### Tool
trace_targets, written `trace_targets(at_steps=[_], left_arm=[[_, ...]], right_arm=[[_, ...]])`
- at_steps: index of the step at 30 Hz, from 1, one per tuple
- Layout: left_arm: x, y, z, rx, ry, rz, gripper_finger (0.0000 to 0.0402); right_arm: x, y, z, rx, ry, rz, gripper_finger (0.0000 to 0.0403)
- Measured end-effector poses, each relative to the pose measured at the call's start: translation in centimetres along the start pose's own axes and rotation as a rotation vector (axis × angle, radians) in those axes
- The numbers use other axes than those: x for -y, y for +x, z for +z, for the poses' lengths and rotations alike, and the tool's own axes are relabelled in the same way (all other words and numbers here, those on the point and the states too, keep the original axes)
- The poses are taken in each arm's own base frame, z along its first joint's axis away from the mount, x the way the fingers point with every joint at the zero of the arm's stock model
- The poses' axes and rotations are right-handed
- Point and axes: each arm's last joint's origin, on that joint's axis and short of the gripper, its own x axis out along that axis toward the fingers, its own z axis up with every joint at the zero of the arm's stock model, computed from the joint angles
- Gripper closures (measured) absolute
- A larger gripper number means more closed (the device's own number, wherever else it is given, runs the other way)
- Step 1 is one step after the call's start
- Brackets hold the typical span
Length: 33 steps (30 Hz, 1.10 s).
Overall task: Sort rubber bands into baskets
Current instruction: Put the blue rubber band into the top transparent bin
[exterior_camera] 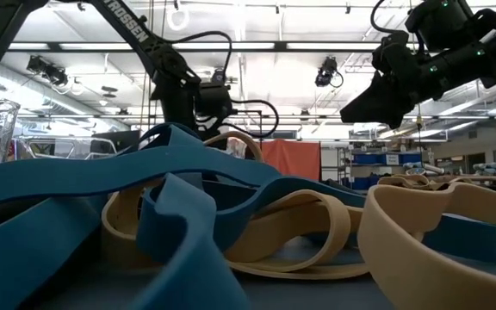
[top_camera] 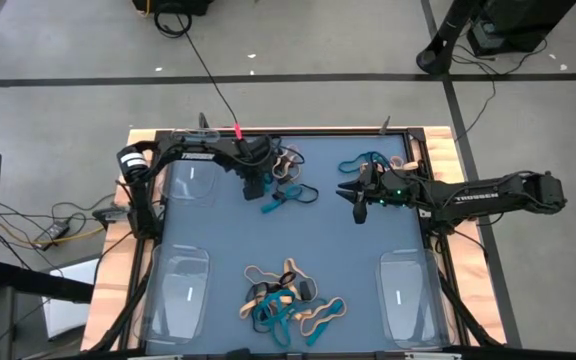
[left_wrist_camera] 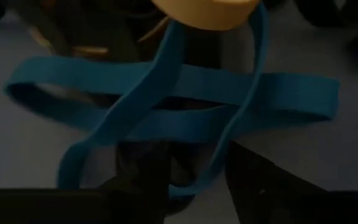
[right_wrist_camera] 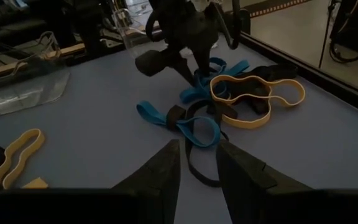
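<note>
Left pincer (top_camera: 259, 186) is down low at the far-left part of the counter (top_camera: 368, 235), fingers (left_wrist_camera: 145, 171) straddling a teal band (left_wrist_camera: 185, 93) in a small tangle of teal, black and tan loops (top_camera: 286, 192); whether it has actually pinched the band or just sits around it, cannot tell. A tan band (left_wrist_camera: 207, 12) lies across the same tangle, so a lift could drag up two colours at once, or the teal loop could slide off one finger. Right pincer (top_camera: 356, 198) hovers mid-counter toward the far right, raised off the surface, fingers (right_wrist_camera: 160, 174) parted a little with nothing between them, pointed at the same tangle; the two arms are near enough that a reach from both risks a bump. Another small clump of bands (top_camera: 373, 165) sits by the far right edge, and the main pile of rubber bands (top_camera: 286, 298) lies at the near-centre edge. Clear baskets sit at the near-left corner (top_camera: 180, 290), near-right corner (top_camera: 404, 290) and far-left corner (top_camera: 193, 180); they look unfilled, so sorting seems barely begun.
</note>
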Motion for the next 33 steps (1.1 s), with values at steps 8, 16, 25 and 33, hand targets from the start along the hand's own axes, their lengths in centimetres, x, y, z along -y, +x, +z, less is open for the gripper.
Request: trace_targets(at_steps=[8, 16, 25, 33], left_arm=[[-0.5, -2.3, 1.7, -0.021, -0.039, 0.023, 0.0321], [-1.6, -5.2, 2.9, -0.015, -0.121, 0.094, 0.0393], [-2.6, -11.5, 2.0, 0.109, -0.213, 0.203, 0.0395], [-2.9, -17.0, -1.1, 0.117, -0.323, 0.328, 0.0395]], right_arm=[[0.0, 0.0, 0.0, 0.001, 0.008, -0.004, 0.0286], [0.1, 0.0, -0.2, -0.021, 0.005, -0.010, 0.0287], [0.2, 0.0, -0.2, -0.014, -0.054, -0.061, 0.0290], [0.2, 0.0, -0.2, -0.015, -0.017, -0.056, 0.0290]])
